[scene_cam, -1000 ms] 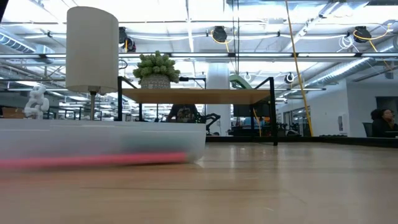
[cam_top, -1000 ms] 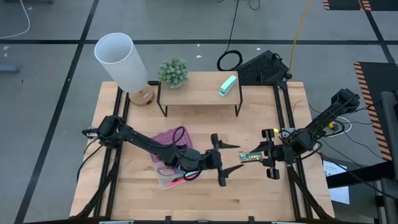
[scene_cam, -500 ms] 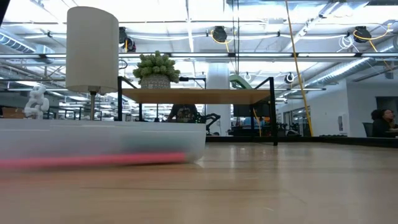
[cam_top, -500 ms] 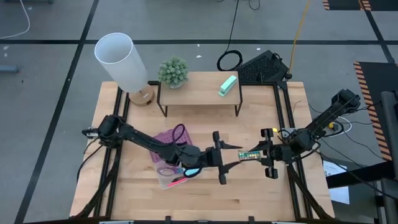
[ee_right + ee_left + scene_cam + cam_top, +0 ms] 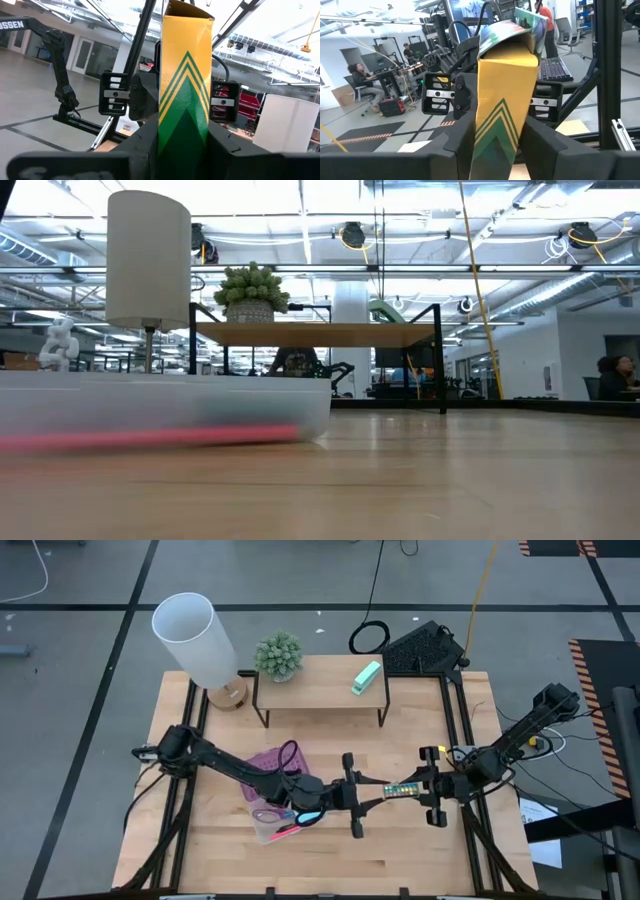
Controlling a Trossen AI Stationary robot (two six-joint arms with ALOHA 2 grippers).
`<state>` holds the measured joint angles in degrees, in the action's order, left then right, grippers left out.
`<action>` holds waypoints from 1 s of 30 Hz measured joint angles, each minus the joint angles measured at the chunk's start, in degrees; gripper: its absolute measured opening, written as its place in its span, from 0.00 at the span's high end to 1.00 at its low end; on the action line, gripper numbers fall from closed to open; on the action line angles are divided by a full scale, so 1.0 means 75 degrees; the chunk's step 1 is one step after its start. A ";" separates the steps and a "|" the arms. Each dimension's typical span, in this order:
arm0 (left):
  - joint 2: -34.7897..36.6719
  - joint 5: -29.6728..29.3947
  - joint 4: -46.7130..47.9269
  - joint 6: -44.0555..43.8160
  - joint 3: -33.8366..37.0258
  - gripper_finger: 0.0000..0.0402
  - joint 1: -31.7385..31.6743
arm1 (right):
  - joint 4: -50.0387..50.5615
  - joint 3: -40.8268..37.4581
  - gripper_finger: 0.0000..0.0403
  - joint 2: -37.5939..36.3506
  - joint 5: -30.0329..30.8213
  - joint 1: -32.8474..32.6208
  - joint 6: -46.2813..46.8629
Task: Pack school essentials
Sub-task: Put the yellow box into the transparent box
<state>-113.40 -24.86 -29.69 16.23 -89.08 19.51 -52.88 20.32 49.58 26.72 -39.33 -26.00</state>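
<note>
The yellow-green crayon box [image 5: 403,789] hangs level above the table's middle right, between my two grippers. My left gripper [image 5: 383,792] reaches in from the left and is closing on the box's left end [image 5: 502,100]. My right gripper [image 5: 420,790] comes from the right and is shut on its right end [image 5: 184,85]. A clear case [image 5: 275,825] rests on the table near the left arm. It holds a pink pencil [image 5: 285,831] and a blue pad [image 5: 310,815], and shows close up in the low view [image 5: 160,410]. My left gripper has the crayon box's left end [image 5: 496,142] between its two fingers [image 5: 462,135], one on each long side. The fingers come level from the table's left and lie along the box. The box is clear of the table. My right gripper pinches the box's right end [image 5: 183,137] between its two fingers [image 5: 142,140], one on each long side. The fingers come level from the table's right and lie along the box. The box stays level between both grippers.
A purple piece with a loop [image 5: 272,762] lies beside the clear case. At the back stand a wooden shelf [image 5: 320,690] with a plant [image 5: 278,655] and a mint-green block [image 5: 366,677], and a white lamp [image 5: 195,638] at the far left.
My left gripper has stayed in place at the crayon box, and its fingers are closing on the box's left end. My right gripper and the box have stayed in place.
</note>
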 joint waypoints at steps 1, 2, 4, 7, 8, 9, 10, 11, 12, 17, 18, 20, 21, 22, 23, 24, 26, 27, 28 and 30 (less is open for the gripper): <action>0.0000 0.0000 -0.0002 0.0004 0.0000 0.65 0.0000 | 0.0000 0.0001 0.76 0.0000 0.0000 0.0000 0.0000; 0.0000 -0.0001 -0.0003 0.0014 0.0000 0.65 0.0000 | 0.0000 0.0001 0.76 -0.0001 0.0000 0.0000 0.0000; 0.0000 -0.0001 0.0000 0.0031 0.0000 0.66 0.0000 | 0.0000 0.0000 0.76 -0.0003 0.0000 0.0000 0.0000; 0.0000 -0.0001 0.0003 0.0082 0.0000 0.66 0.0000 | 0.0002 0.0002 0.76 -0.0003 0.0000 0.0000 0.0000; 0.0000 -0.0002 0.0003 0.0082 0.0000 0.66 0.0000 | 0.0000 0.0002 0.76 -0.0003 0.0000 0.0000 0.0000; 0.0000 -0.0001 0.0003 0.0082 0.0000 0.66 0.0000 | 0.0001 0.0001 0.76 -0.0003 0.0000 0.0000 0.0000; 0.0000 -0.0001 0.0003 0.0082 0.0000 0.66 0.0000 | 0.0001 0.0001 0.76 -0.0003 0.0000 0.0000 0.0000; 0.0000 -0.0002 0.0003 0.0082 0.0000 0.66 0.0000 | 0.0003 0.0002 0.76 -0.0003 0.0000 0.0000 0.0000; 0.0000 -0.0003 0.0003 0.0082 0.0000 0.66 0.0000 | 0.0003 0.0002 0.76 0.0000 0.0000 0.0000 0.0000; 0.0000 -0.0003 0.0043 0.0085 0.0000 0.66 0.0000 | 0.0012 0.0002 0.76 -0.0002 0.0000 0.0000 -0.0006; 0.0000 -0.0003 0.0044 0.0097 0.0000 0.66 0.0000 | 0.0012 0.0002 0.76 0.0000 0.0000 0.0000 -0.0009; 0.0000 0.0000 0.0044 0.0155 0.0000 0.66 0.0000 | 0.0012 0.0000 0.76 -0.0003 0.0000 0.0000 -0.0017; 0.0000 -0.0003 0.0044 0.0164 0.0000 0.66 0.0000 | 0.0012 0.0000 0.76 -0.0002 0.0000 0.0000 -0.0017; 0.0000 -0.0003 0.0044 0.0167 0.0000 0.66 0.0000 | 0.0012 0.0002 0.76 -0.0001 0.0000 0.0000 -0.0019; 0.0000 -0.0002 0.0044 0.0169 0.0000 0.66 0.0000 | 0.0012 0.0002 0.76 0.0000 0.0000 0.0000 -0.0020; 0.0000 -0.0003 0.0044 0.0170 0.0000 0.66 0.0000 | 0.0012 0.0002 0.76 -0.0002 0.0000 0.0000 -0.0020; 0.0000 -0.0003 0.0044 0.0176 0.0000 0.66 0.0000 | 0.0013 0.0001 0.76 -0.0003 0.0000 0.0000 -0.0022; 0.0000 -0.0003 0.0044 0.0204 0.0000 0.66 0.0000 | 0.0021 0.0002 0.76 -0.0002 0.0000 0.0000 -0.0023; 0.0000 -0.0003 0.0047 0.0234 0.0000 0.66 0.0000 | 0.0044 0.0001 0.76 -0.0002 0.0000 0.0000 -0.0023; 0.0000 -0.0025 0.0057 0.0283 0.0000 0.66 0.0003 | 0.0079 0.0001 0.76 -0.0003 0.0003 0.0000 -0.0028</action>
<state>-113.40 -25.05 -29.27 18.35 -89.08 19.53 -52.29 20.33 49.56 26.74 -39.33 -26.21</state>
